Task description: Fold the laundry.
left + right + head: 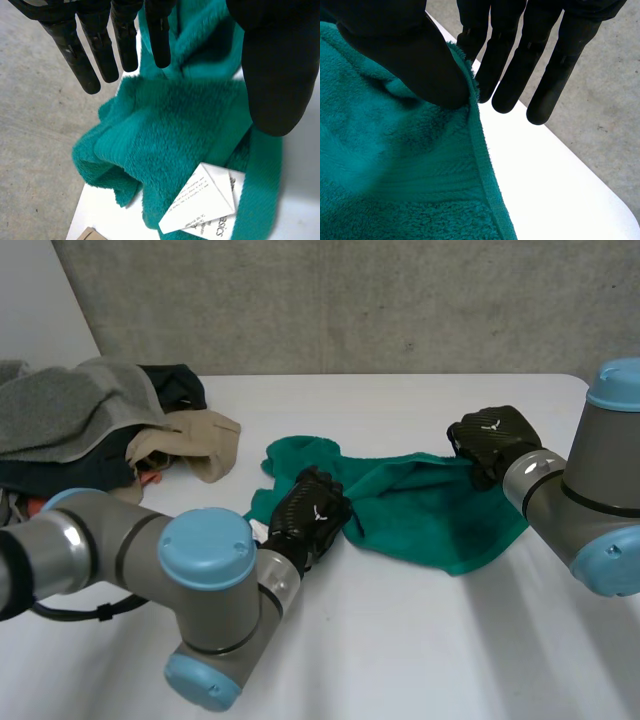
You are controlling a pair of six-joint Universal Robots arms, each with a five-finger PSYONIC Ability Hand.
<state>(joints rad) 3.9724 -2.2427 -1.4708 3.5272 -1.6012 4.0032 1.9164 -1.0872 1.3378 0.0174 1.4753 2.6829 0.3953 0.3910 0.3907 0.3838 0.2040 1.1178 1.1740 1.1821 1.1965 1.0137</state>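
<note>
White tag (202,202) on green towel (170,130): fine print, too small to read; larger upside-down lettering along one edge, possibly ending "sics". Small white emblem on backs of left hand (318,512), right hand (492,430).

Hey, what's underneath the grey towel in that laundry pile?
Under the grey towel a dark cloth and a beige cloth stick out, with a bit of orange beside them. How far they run beneath is covered, as is anything else there.
</note>
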